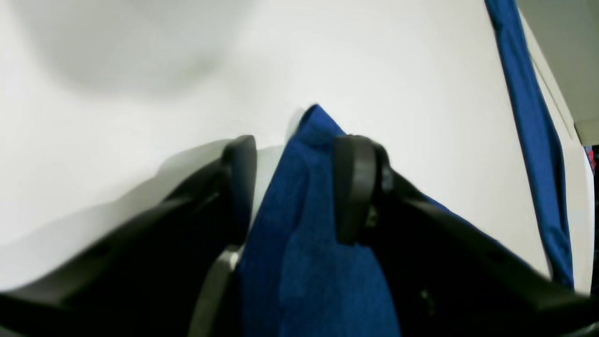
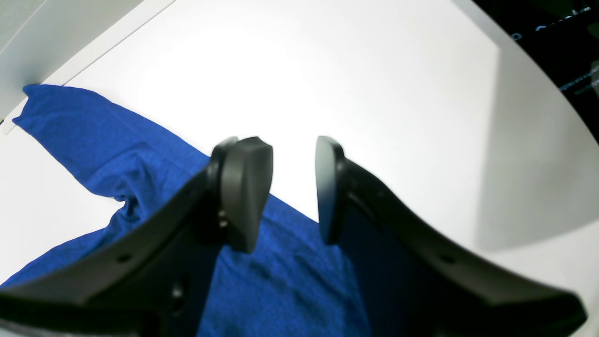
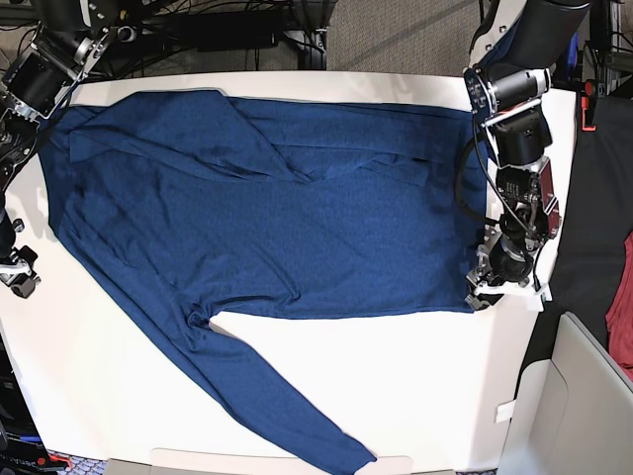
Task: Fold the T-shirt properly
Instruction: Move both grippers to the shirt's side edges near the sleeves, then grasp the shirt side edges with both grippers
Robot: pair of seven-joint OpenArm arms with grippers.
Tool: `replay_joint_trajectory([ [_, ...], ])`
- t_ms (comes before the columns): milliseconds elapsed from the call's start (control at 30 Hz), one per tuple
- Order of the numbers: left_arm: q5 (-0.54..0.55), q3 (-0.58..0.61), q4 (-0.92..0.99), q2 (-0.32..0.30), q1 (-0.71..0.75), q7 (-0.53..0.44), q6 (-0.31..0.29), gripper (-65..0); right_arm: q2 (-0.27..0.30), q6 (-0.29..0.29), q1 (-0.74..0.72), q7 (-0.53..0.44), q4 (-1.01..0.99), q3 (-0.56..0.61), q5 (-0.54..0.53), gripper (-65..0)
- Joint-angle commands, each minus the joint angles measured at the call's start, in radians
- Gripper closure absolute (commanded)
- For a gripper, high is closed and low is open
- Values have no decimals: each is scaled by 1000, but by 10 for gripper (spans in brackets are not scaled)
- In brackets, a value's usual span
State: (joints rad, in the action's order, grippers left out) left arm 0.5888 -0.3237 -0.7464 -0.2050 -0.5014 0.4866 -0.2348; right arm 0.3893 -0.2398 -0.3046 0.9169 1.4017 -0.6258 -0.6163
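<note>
Black fingers of the left gripper fill the left wrist view, standing apart with a fold of the T-shirt rising between them; one pad seems to touch the cloth, though the blur leaves that unsure. Spread across most of the white table, the dark blue shirt lies flat with one long sleeve trailing toward the near edge. In the base view, the left gripper sits at the shirt's corner by the table's right edge. The right gripper hovers over the shirt's edge, jaws apart and holding nothing.
</note>
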Motion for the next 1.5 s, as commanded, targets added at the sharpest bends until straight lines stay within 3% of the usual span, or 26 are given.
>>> replay_joint_trajectory([
  [0,7,-1,-15,-9,-29,-24,-8,-284,21,-7,-21,-23,15,-3,-18,-208],
  [200,7,11,-8,31,-27,-19,-11,-319,9,-7,-23,-23,15,-3,-18,-208],
  [433,7,223,17,39,-7,-29,-13,-307,1,-7,-21,-23,15,-3,-18,-208],
  [567,7,285,15,39,4,-70,-15,-209,1,-7,-21,-23,15,-4,-18,-208],
  [767,10,298,14,14,4,-67,-11,0,3,-7,-23,-23,15,-4,-15,-208],
  [900,13,294,12,-9,4,-25,-10,0,1,-7,-43,-23,3,2,-3,-204],
  [1033,15,292,-40,-32,8,-16,-11,0,1,-7,-123,-23,-80,80,95,-207],
  [1200,15,292,-216,-37,80,-2,-11,0,0,-5,-275,-23,-226,295,253,-208],
  [1367,15,292,-310,-34,108,74,-11,0,-8,-5,-393,-25,-387,498,329,-211],
  [1467,15,292,-350,-34,123,85,-11,0,-36,-5,-423,-25,-433,539,376,-276],
])
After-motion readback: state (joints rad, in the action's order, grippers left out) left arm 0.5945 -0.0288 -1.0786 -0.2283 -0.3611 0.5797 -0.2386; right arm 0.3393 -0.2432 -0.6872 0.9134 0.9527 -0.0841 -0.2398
